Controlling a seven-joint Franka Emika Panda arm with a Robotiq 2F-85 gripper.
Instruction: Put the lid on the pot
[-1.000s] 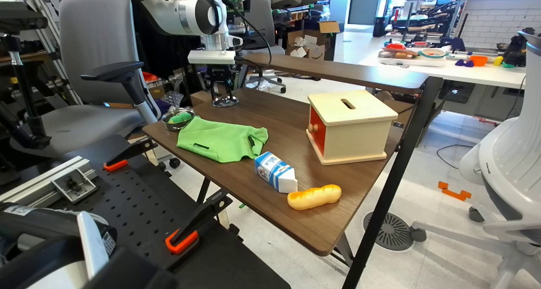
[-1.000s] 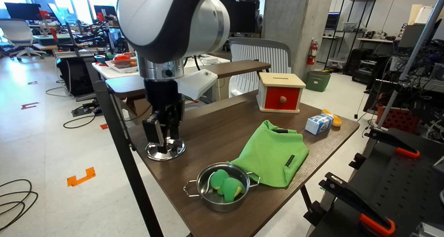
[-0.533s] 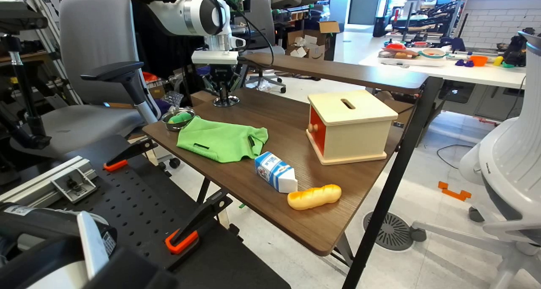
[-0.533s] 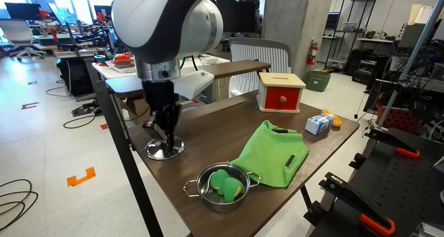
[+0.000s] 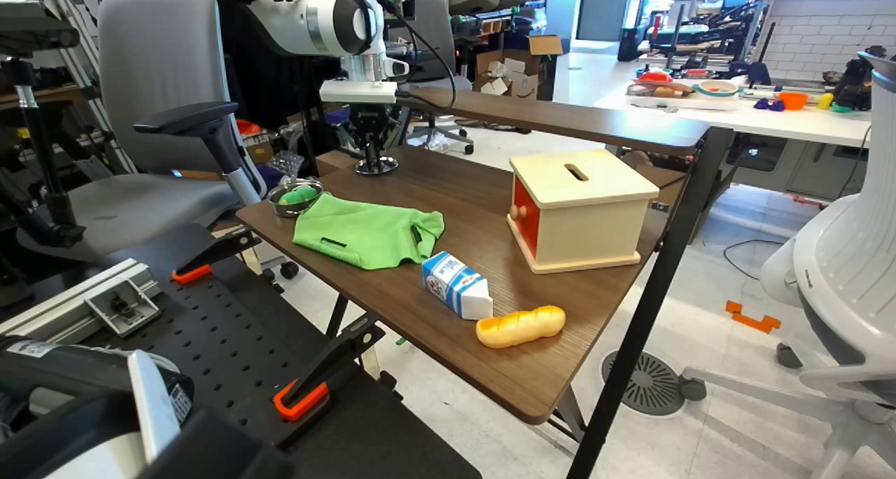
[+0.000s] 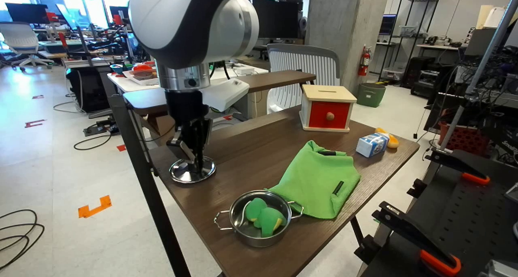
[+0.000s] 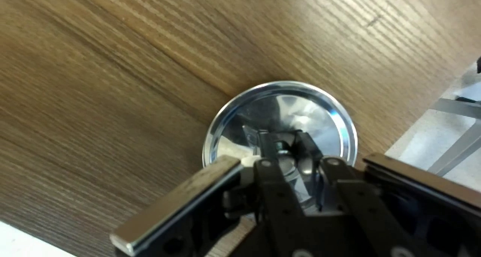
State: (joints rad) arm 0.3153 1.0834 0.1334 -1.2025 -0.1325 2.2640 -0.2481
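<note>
The round shiny metal lid (image 6: 181,174) is at the far left corner of the brown table in an exterior view. My gripper (image 6: 197,166) points straight down over its centre. In the wrist view the fingers are closed around the knob in the middle of the lid (image 7: 319,116), partly hiding it. The lid looks level and very close to the tabletop; whether a gap lies beneath it I cannot tell. The steel pot (image 6: 259,242), with two wire handles, stands uncovered near the table's corner, holding a green toy (image 6: 265,218). Both exterior views show it.
A green cloth (image 6: 319,184) lies against the pot's side. Farther along the table are a milk carton (image 5: 456,285), a yellow bread toy (image 5: 521,327) and a wooden box (image 5: 584,213) with a red drawer. A raised shelf (image 5: 560,118) runs along the table's side.
The gripper has closed from a wider stance onto the lid's knob. Over the last half second, gripper and lid have shifted sideways slightly together. The pot has not moved.
</note>
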